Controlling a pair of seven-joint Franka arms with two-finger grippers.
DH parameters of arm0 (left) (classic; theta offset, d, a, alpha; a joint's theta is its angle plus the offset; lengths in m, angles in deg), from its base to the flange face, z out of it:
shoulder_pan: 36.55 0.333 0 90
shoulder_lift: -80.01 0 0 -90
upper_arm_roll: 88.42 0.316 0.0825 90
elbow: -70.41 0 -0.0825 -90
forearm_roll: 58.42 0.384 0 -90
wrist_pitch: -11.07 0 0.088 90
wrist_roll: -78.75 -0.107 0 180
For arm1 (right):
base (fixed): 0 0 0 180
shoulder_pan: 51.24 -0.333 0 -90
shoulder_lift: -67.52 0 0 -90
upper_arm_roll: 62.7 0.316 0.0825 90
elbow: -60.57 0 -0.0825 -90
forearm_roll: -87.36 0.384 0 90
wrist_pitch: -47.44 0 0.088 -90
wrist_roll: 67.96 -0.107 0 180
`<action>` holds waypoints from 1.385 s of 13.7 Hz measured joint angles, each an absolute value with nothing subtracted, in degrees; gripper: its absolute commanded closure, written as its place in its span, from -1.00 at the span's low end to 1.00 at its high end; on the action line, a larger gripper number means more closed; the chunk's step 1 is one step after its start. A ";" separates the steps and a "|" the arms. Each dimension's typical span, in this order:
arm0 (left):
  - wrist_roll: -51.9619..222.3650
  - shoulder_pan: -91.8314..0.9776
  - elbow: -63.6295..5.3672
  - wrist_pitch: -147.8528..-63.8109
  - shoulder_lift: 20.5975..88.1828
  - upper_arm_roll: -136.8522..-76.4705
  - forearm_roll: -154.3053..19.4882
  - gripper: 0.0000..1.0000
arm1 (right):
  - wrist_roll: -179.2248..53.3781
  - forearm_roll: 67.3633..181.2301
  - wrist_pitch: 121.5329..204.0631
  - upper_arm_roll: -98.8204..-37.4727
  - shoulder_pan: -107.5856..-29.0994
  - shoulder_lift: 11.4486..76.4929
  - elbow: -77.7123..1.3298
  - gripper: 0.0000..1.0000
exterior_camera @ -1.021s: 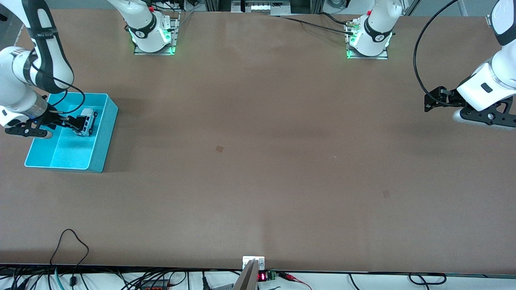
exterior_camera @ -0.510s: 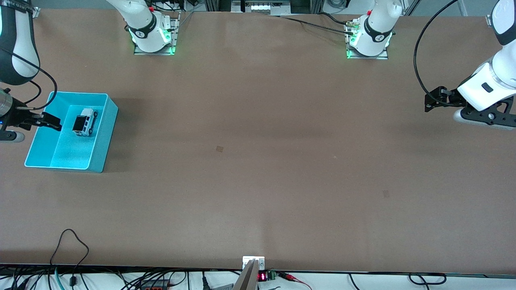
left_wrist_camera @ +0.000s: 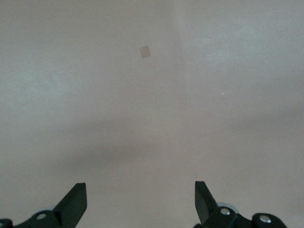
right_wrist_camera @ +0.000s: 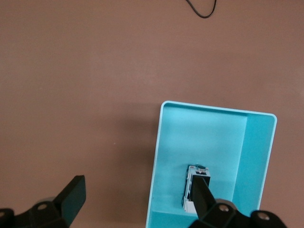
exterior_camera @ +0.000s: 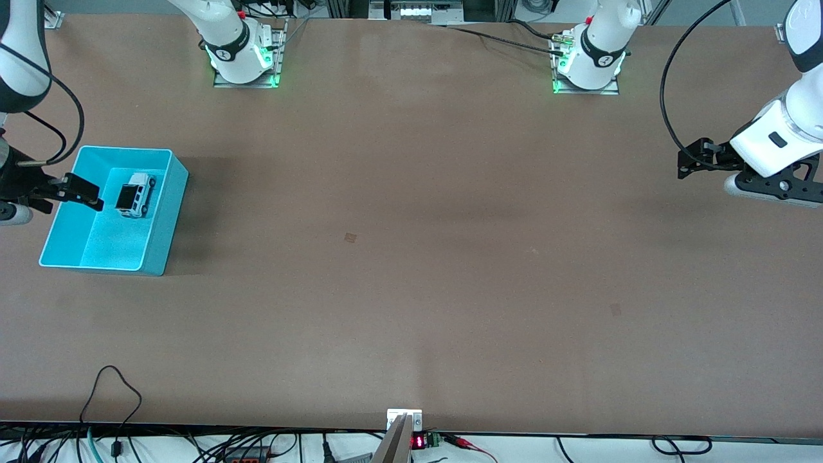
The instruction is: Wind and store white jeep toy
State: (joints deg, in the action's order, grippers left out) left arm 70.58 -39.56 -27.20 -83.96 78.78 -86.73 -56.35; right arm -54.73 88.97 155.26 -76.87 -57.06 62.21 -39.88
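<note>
The white jeep toy (exterior_camera: pixel 135 195) lies in the cyan bin (exterior_camera: pixel 164 218) at the right arm's end of the table, in the part of the bin farther from the front camera. My right gripper (exterior_camera: pixel 89 195) is open and empty, up over the bin's outer rim, beside the jeep and apart from it. In the right wrist view the jeep (right_wrist_camera: pixel 192 190) lies in the bin (right_wrist_camera: pixel 156 166), partly covered by one finger (right_wrist_camera: pixel 203 197) of the right gripper (right_wrist_camera: pixel 137 192). My left gripper (exterior_camera: pixel 684 164) waits open and empty over bare table at the left arm's end; the left wrist view shows it (left_wrist_camera: pixel 140 192) over bare table.
Two small square patches (exterior_camera: pixel 350 237) (exterior_camera: pixel 616 309) mark the brown table. Both arm bases (exterior_camera: pixel 243 54) (exterior_camera: pixel 588 61) stand at the edge farthest from the front camera. A black cable (exterior_camera: pixel 109 386) loops at the nearest edge.
My right gripper has let go of the jeep and drawn back out of the bin toward the table's end. The jeep stays in the bin. The left arm has not moved.
</note>
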 measured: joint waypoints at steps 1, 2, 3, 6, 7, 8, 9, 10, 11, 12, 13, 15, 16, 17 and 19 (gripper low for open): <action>70.58 -39.56 -27.20 -83.95 78.78 -86.73 -56.35 -1.00 | -54.73 88.98 154.39 -76.87 -57.46 62.80 -39.59 -1.00; 70.58 -39.56 -27.20 -83.96 78.78 -86.72 -56.35 -1.00 | -54.73 88.99 153.85 -76.86 -57.73 63.22 -39.30 -1.00; 70.58 -39.56 -27.19 -83.96 78.78 -86.73 -56.35 -1.00 | -54.73 89.01 153.26 -76.86 -57.90 63.53 -39.13 -1.00; 70.58 -39.57 -27.19 -83.96 78.76 -86.73 -56.35 -1.00 | -56.71 89.07 152.33 -75.27 -58.14 64.38 -38.98 -1.00; 70.58 -39.56 -27.19 -83.96 78.76 -86.72 -56.35 -1.00 | -58.08 89.07 151.84 -73.41 -57.59 64.77 -38.92 -1.00; 70.58 -39.57 -27.19 -83.96 78.75 -86.72 -56.35 -1.00 | -59.39 89.05 151.13 -70.56 -56.16 65.21 -38.90 -1.00; 70.58 -39.56 -27.19 -83.96 78.75 -86.72 -56.35 -1.00 | -61.12 89.04 150.65 -67.25 -54.25 65.70 -38.88 -1.00; 70.58 -39.57 -27.19 -83.96 78.75 -86.72 -56.35 -1.00 | -63.19 89.02 150.23 -64.52 -52.77 66.13 -38.85 -1.00; 70.58 -39.57 -27.19 -83.96 78.75 -86.72 -56.35 -1.00 | -65.04 88.78 149.90 -62.60 -52.01 66.49 -38.85 -1.00; 70.58 -39.57 -27.19 -83.95 78.75 -86.72 -56.35 -1.00 | -66.18 88.09 149.79 -61.19 -51.73 66.71 -38.72 -1.00; 70.58 -39.57 -27.19 -83.93 78.75 -86.73 -56.35 -1.00 | -66.79 87.42 149.66 -59.98 -51.61 66.75 -38.12 -1.00; 70.58 -39.58 -27.19 -83.76 78.74 -86.73 -56.35 -1.00 | -67.38 87.16 148.22 -58.94 -51.58 66.50 -35.51 -1.00; 70.58 -39.57 -27.19 -83.69 78.73 -86.73 -56.35 -1.00 | -67.38 87.01 147.63 -58.93 -51.51 66.31 -34.04 -1.00; 70.58 -39.58 -27.19 -83.65 78.73 -86.74 -56.35 -1.00 | -67.38 86.73 147.31 -58.93 -51.39 66.19 -32.81 -1.00; 70.58 -39.59 -27.19 -83.40 78.73 -86.75 -56.35 -1.00 | -67.57 86.45 145.28 -58.95 -51.17 66.15 -31.31 -1.00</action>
State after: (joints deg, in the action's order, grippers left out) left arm 70.58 -39.59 -27.19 -83.40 78.73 -86.75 -56.35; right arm -67.57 86.45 145.28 -58.95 -51.17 66.15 -31.31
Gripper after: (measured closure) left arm 0.000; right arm 0.000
